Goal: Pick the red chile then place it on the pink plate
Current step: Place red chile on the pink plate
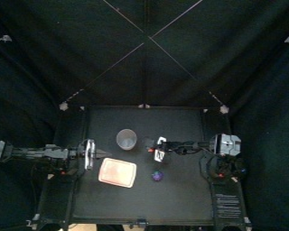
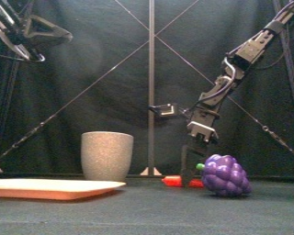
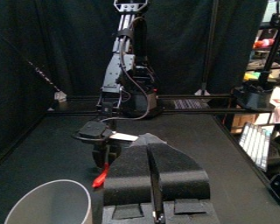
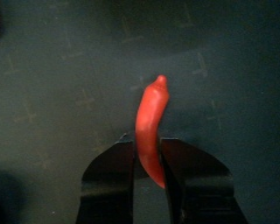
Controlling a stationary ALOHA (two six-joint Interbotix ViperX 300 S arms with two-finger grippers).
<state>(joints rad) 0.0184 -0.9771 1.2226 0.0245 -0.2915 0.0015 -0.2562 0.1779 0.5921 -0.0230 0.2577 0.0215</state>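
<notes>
The red chile (image 4: 150,122) lies lengthwise between the jaws of my right gripper (image 4: 150,166), which are shut on its lower end. In the front view the red chile (image 2: 175,181) sits low at the table, just left of the purple grapes (image 2: 226,176), with the right gripper (image 2: 190,168) coming down onto it. The pink plate (image 1: 116,171) lies flat at the front left of the right gripper (image 1: 162,152). My left gripper (image 1: 80,155) rests shut at the table's left side, clear of the plate.
A tall grey speckled cup (image 1: 126,138) stands behind the pink plate (image 2: 51,188), left of the right gripper. The purple grapes (image 1: 157,178) lie just right of the plate's front corner.
</notes>
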